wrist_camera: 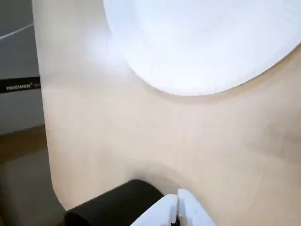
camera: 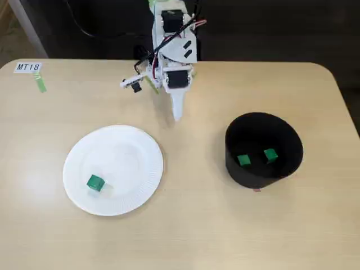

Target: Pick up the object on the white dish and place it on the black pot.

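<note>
A tiny green cube (camera: 95, 183) lies on the lower left part of the white paper plate (camera: 132, 147) in the fixed view. The black pot (camera: 263, 168) stands to the right and holds two look-alike green cubes (camera: 243, 160) (camera: 270, 154). My white gripper (camera: 178, 115) is shut and empty, folded back near the arm's base at the table's far edge, between plate and pot. In the wrist view the shut fingertips (wrist_camera: 177, 203) show at the bottom, with the plate (wrist_camera: 207, 42) at the top and the pot (wrist_camera: 113, 207) at bottom left. The plate's cube is out of that view.
A small white label reading MT18 (camera: 28, 67) and a strip of green tape (camera: 41, 84) lie at the far left of the wooden table (camera: 185, 225). The table's edge (wrist_camera: 44, 122) runs down the left of the wrist view.
</note>
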### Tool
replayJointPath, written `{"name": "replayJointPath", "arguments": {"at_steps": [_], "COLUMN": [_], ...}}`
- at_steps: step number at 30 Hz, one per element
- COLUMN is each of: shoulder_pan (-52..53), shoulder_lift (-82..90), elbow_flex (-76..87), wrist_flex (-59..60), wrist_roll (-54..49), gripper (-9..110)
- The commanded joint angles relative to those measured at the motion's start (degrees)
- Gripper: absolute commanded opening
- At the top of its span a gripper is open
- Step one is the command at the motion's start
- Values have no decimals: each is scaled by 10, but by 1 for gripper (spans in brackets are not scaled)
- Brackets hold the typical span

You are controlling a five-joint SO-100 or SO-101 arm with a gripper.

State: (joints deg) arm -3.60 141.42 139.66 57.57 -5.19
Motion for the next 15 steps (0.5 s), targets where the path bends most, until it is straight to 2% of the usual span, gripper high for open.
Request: {"name": "replayJointPath", "arguments": {"at_steps": [1, 8, 15], "shoulder_pan": [28, 112, 221], "shoulder_lift": [-132, -377, -480], "elbow_flex": [-206, -446, -485], "wrist_flex": [39, 142, 171], "wrist_roll": [2, 55, 111], "gripper": [0, 0, 0]}}
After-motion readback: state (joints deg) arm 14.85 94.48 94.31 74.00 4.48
